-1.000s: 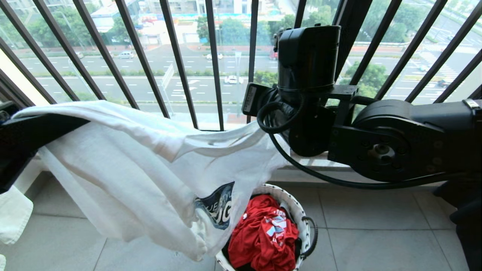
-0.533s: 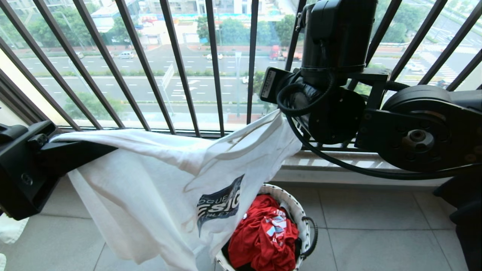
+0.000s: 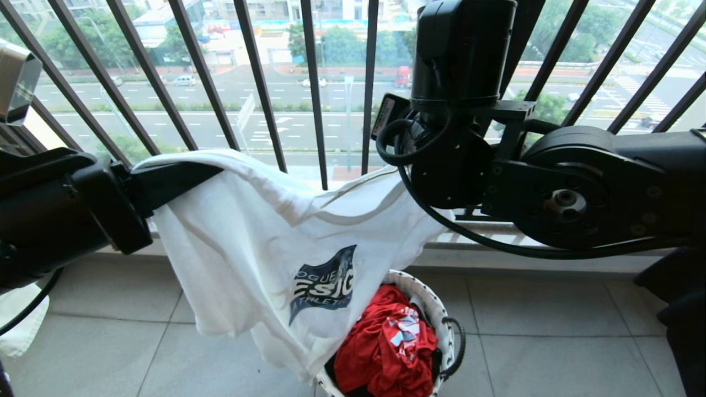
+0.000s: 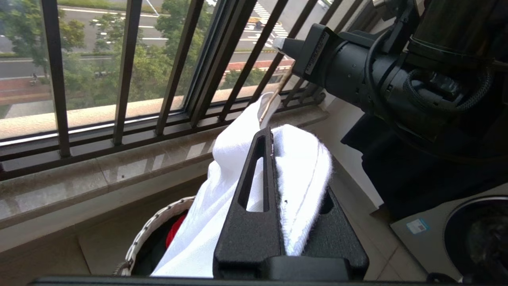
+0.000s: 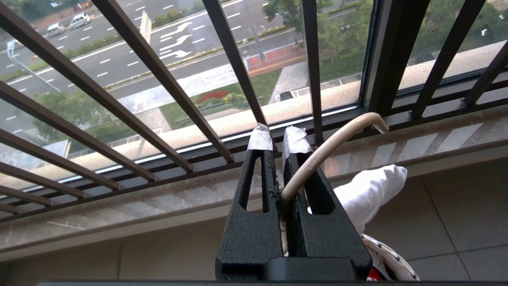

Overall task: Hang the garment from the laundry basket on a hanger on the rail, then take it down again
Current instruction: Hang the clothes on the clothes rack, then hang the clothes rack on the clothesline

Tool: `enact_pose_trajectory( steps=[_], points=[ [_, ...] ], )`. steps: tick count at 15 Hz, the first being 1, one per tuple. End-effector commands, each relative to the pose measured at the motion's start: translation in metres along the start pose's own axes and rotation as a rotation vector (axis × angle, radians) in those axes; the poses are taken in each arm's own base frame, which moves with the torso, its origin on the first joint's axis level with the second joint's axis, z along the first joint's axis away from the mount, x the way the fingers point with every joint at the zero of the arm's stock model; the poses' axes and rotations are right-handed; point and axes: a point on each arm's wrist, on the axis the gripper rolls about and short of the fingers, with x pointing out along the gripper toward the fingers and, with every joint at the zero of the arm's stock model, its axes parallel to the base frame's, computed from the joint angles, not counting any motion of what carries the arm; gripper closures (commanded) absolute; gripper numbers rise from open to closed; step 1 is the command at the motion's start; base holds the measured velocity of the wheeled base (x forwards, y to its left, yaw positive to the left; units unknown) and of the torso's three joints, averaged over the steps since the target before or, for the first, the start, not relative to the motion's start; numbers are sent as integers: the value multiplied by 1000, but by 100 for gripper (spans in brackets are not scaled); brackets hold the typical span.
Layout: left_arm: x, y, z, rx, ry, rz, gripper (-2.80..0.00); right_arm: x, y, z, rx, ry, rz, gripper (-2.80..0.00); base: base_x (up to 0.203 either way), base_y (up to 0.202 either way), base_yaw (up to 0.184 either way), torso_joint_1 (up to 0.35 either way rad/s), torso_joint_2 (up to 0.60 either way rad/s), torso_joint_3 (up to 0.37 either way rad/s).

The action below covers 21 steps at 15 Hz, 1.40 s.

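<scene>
The garment (image 3: 265,242), a white T-shirt with a dark blue chest print (image 3: 325,284), hangs stretched between my two arms above the laundry basket (image 3: 438,309). My left gripper (image 3: 209,168) is shut on one edge of the garment (image 4: 305,174); white cloth fills its jaws (image 4: 278,137). My right gripper (image 5: 278,139) is shut on the cream hook of the hanger (image 5: 337,141), with the garment (image 5: 369,194) bunched just below it. In the head view the right arm (image 3: 452,110) hides that gripper. The rest of the hanger is partly hidden inside the shirt. The rail is out of view.
The black window railing (image 3: 314,94) and a stone sill (image 3: 496,237) run close behind both arms. A red garment (image 3: 386,342) lies in the basket. A washing machine (image 4: 472,234) stands to the right, and white cloth (image 3: 22,320) hangs at the far left.
My left arm has swung inward with the shirt's edge, so the shirt now hangs narrower with its print facing me. My right arm rose, then shifted slightly left.
</scene>
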Motion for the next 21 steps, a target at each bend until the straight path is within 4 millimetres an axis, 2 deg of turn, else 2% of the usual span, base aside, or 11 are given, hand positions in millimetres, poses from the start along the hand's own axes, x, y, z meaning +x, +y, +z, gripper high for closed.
enact_pose_trajectory(
  steps=[1,3,5,9,11,16,17,21],
  points=[
    [12,0,7,-3,-48,82,0,5,7,-9,2,-1,-11,0,0,0,0,0,0,0],
    [18,-3,14,-13,-89,141,0,5,8,-9,12,-3,-11,0,0,0,0,0,0,0],
    [23,-11,10,-30,-75,122,0,5,10,-6,24,-10,-7,0,0,0,0,0,0,0],
    [34,-10,-6,-47,-14,121,0,3,8,4,47,-23,-8,0,0,0,0,0,0,0],
    [32,-16,-7,-43,-12,106,0,5,7,4,46,-25,-11,0,0,0,0,0,0,0],
    [39,-11,-12,-20,-9,171,0,3,6,10,57,-32,-11,0,0,0,0,0,0,0],
    [39,-12,-11,-19,-13,170,-280,3,5,10,57,-32,-12,0,0,0,0,0,0,0],
    [39,-12,-8,-16,-21,168,-280,2,4,14,63,-37,-13,0,0,0,0,0,0,0]
  ],
)
